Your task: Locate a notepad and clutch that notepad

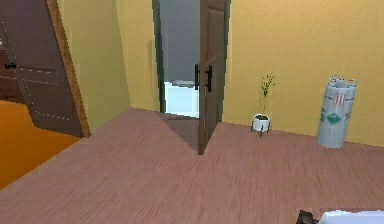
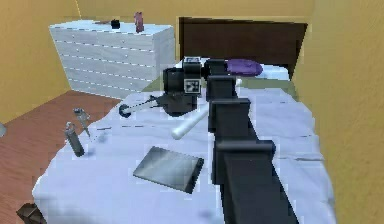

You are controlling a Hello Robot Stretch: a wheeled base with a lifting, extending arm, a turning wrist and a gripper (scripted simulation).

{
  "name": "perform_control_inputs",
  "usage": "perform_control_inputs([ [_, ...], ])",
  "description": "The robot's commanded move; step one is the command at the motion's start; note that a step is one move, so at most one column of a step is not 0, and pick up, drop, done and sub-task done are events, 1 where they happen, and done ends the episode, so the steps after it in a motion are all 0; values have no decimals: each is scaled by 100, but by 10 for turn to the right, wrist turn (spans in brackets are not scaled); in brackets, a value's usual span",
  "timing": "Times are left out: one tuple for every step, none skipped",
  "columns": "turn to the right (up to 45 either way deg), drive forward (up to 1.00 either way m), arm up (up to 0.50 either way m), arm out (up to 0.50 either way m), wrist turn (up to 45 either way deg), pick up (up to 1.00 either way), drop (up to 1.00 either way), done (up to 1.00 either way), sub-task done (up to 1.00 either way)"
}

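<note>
On the white bed (image 2: 90,175), a flat grey pad (image 2: 168,168) lay just left of the dark arm (image 2: 240,150), near the bed's front edge. Farther up the cover, the hand (image 2: 135,106) showed near a white cylinder (image 2: 190,125). Whether it gripped anything could not be told.

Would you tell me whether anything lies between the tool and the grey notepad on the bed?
Yes: a white cylinder lies on the sheet between tool and notepad.
</note>
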Motion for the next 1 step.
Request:
perform_control_inputs([
  [0,0,0,0,450,0,0,0,0],
])
